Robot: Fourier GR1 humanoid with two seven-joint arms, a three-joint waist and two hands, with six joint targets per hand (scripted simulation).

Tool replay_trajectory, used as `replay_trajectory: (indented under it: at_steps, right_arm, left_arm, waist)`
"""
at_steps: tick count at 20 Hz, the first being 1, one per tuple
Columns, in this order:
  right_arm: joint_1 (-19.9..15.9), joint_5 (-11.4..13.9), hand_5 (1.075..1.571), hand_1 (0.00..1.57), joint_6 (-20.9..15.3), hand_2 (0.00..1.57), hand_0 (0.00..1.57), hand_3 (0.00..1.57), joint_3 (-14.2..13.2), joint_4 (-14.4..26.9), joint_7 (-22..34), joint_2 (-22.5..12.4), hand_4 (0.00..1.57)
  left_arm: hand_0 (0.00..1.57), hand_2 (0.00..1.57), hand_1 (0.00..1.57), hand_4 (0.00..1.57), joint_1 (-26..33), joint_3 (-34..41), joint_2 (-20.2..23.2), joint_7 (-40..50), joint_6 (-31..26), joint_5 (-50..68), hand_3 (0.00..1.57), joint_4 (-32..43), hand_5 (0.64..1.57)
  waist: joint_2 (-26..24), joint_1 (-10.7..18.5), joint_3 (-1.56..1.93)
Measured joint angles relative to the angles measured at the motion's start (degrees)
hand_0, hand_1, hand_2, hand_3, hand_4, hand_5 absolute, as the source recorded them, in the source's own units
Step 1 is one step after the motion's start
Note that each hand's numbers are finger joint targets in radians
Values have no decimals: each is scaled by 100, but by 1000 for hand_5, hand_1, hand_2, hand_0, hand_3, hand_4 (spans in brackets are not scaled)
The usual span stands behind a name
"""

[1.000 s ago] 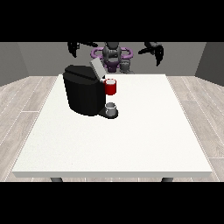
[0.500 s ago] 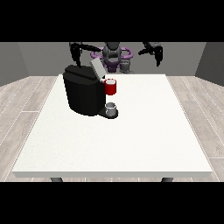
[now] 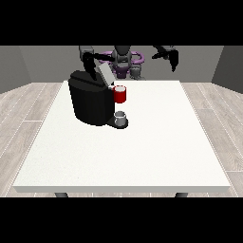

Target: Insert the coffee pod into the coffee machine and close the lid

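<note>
The black coffee machine (image 3: 90, 102) stands on the white table (image 3: 142, 152) at the back left. Its grey lid (image 3: 105, 74) is tilted up. A red thing at the machine (image 3: 120, 94) sits at its front, and a small grey thing (image 3: 120, 116) rests on the machine's base below it. The hand at the view's left (image 3: 88, 64) hangs just above the machine's top, close behind the raised lid. The hand at the view's right (image 3: 170, 58) is held up in the air beyond the table's far edge, away from the machine.
The robot's torso (image 3: 122, 61) stands behind the table's far edge. The table's white top spreads to the right of the machine and in front of it, down to the near edge (image 3: 123, 189).
The hand at the view's left has come down from a raised pose to just above the machine's top by the lid. The other hand has barely moved.
</note>
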Motion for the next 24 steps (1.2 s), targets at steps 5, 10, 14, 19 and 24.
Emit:
replay_trajectory:
  at_steps: [5,10,14,19,24]
  right_arm:
    - [-231,48,1571,0,102,0,0,0,90,133,-63,-38,79]
    - [-516,124,1571,0,78,0,0,0,129,258,-118,-73,127]
    - [-824,223,1571,0,-41,0,0,0,192,276,2,-57,118]
    - [-1100,363,1571,0,-28,0,0,0,277,334,238,-171,0]
    - [-1253,479,1571,0,-166,0,0,0,287,356,435,-207,0]
  left_arm:
    - [0,0,0,309,159,52,151,192,6,161,0,-392,1571]
    - [0,0,0,352,341,-26,193,106,154,64,0,-623,1571]
    - [0,0,0,346,310,-14,257,58,187,54,0,-567,1571]
    - [0,0,0,363,296,-104,205,82,228,19,0,-552,1571]
    - [0,0,0,330,270,-196,199,117,175,15,0,-590,1571]
  waist:
    - [154,-80,-4]
    - [354,-92,-1]
    - [506,-115,11]
    - [631,-67,42]
    - [687,53,63]
